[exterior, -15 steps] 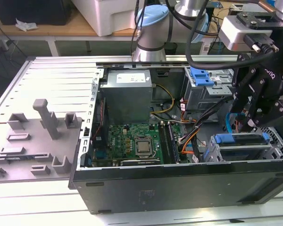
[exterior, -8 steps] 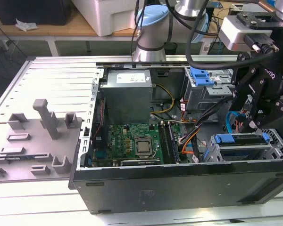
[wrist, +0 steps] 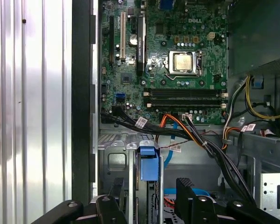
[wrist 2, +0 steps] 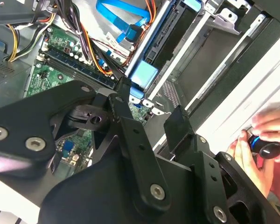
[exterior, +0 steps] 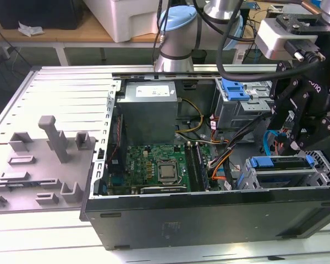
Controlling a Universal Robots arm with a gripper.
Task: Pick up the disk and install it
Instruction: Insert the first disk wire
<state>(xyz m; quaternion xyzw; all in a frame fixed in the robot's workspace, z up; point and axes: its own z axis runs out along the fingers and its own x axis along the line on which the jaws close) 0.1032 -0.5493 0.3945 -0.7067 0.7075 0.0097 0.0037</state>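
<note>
**Exterior view:** The gripper [exterior: 289, 142] hangs over the drive cage [exterior: 247, 179] in the near corner of the open computer case [exterior: 209, 212], at the exterior view's right. The disk [exterior: 280, 162] sits in that cage with its blue frame uppermost.

**Second wrist view:** The jaws are spread apart and grip nothing. One finger lies on each side of the disk's blue end, clear of it. A person's hand [wrist 2: 266, 140] is outside the case wall.

**First wrist view:** The disk stands in its slot, just beside the motherboard [wrist: 177, 60].
</note>
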